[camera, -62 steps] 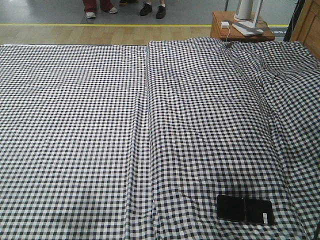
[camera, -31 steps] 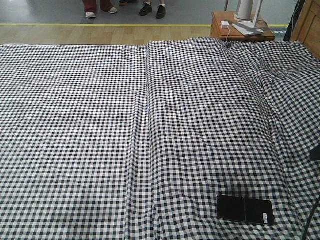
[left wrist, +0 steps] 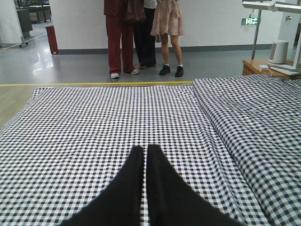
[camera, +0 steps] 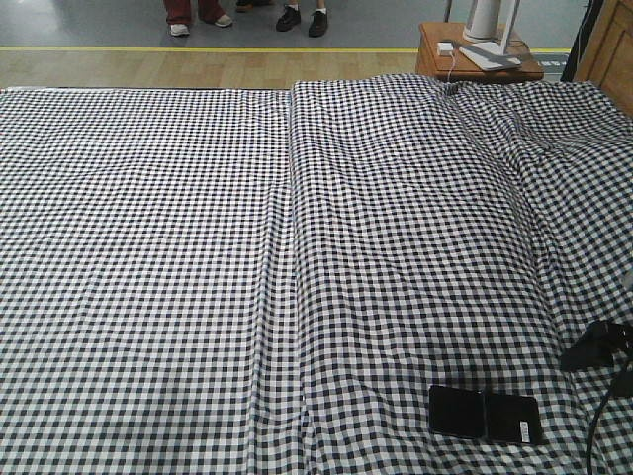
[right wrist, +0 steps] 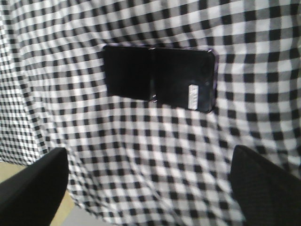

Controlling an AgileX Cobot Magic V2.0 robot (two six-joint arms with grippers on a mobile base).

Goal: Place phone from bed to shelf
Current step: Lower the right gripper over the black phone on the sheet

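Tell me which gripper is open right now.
The right gripper, jaws spread wide near the phone; the left gripper has its jaws shut together.

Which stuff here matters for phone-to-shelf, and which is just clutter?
Job: phone, bed, right hand (open). Shelf not clearly in view.
Clutter: side table, white device on it, bystanders' feet, left hand (shut, idle).

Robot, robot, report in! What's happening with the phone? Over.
Left hand shut, empty. Right hand open, near phone. Phone flat on bed, untouched. Nothing blocking.
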